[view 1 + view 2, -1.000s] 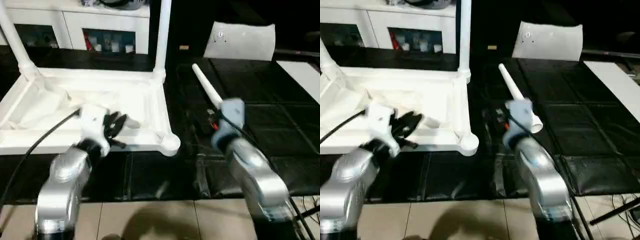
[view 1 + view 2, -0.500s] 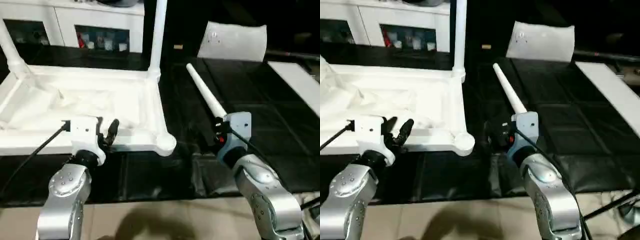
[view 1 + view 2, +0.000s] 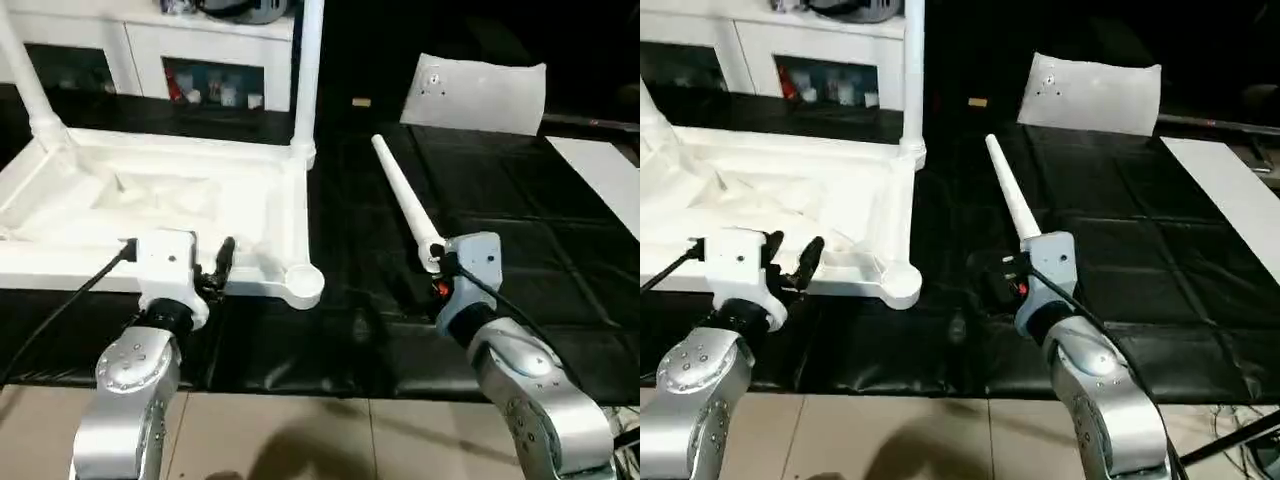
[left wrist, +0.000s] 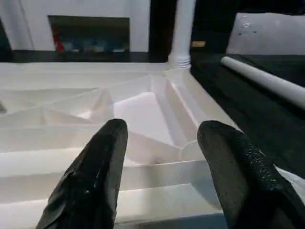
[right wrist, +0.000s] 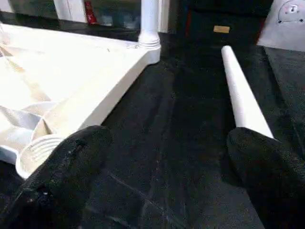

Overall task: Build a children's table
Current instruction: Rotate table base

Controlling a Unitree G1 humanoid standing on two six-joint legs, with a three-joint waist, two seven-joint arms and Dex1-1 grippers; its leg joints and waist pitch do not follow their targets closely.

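The children's table lies upside down on the left: a white ribbed tabletop (image 3: 150, 190) with two legs standing upright in its far corners (image 3: 305, 70) (image 3: 25, 70). Its near right corner socket (image 3: 303, 285) is round and holds nothing. A loose white leg (image 3: 405, 200) lies on the black mat to the right of the tabletop. My left gripper (image 3: 795, 252) hovers at the tabletop's near rim, open, with nothing between its fingers (image 4: 107, 157). My right gripper (image 3: 998, 275) is open wide just short of the loose leg's thick end, which lies ahead by one of its fingers (image 5: 257, 152).
A flat white bag (image 3: 480, 90) lies at the back right and a white board strip (image 3: 605, 165) at the far right. White cabinets (image 3: 150, 50) stand behind the work. A black mat (image 3: 520, 210) covers the work table, with pale tiles (image 3: 300, 440) in front. A black cable (image 3: 70, 300) runs from my left wrist.
My left gripper has opened and drawn back from over the tabletop's inside to its near rim. The right arm has drawn back a little towards me. The camera has shifted.
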